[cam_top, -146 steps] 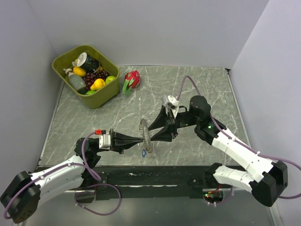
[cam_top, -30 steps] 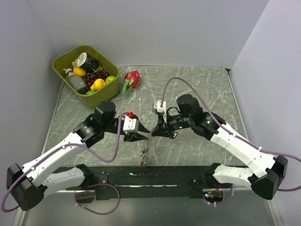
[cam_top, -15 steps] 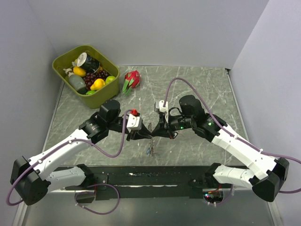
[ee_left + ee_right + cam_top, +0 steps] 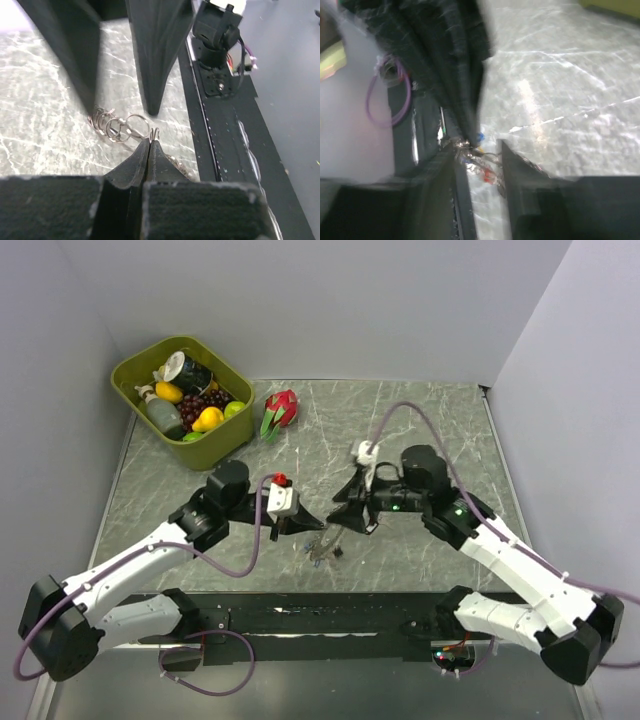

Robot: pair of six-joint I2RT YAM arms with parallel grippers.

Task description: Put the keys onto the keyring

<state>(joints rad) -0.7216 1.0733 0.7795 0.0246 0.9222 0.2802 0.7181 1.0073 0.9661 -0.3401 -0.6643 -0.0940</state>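
The keyring (image 4: 322,548) hangs well above the marble table, near its front edge, between my two grippers. In the left wrist view my left gripper (image 4: 150,141) is shut, and a thin loop of the keyring's wire (image 4: 155,133) sticks out of its tips. Small rings (image 4: 120,127) fan out to the left. The right wrist view is blurred. There my right gripper (image 4: 476,148) stands open around the bunch, touching nothing. Keys with a red tag (image 4: 486,175) and a blue tag (image 4: 480,136) hang between its fingers. From above, left gripper (image 4: 303,528) and right gripper (image 4: 338,522) almost meet.
A green bin (image 4: 222,448) full of fruit and bottles stands at the back left. A dragon fruit (image 4: 281,408) lies beside it. The black base rail (image 4: 330,615) runs along the near edge. Grey walls close in on three sides.
My right gripper has opened and drawn back to the right. My left gripper has shut on the ring's wire. The keyring still hangs well above the table.
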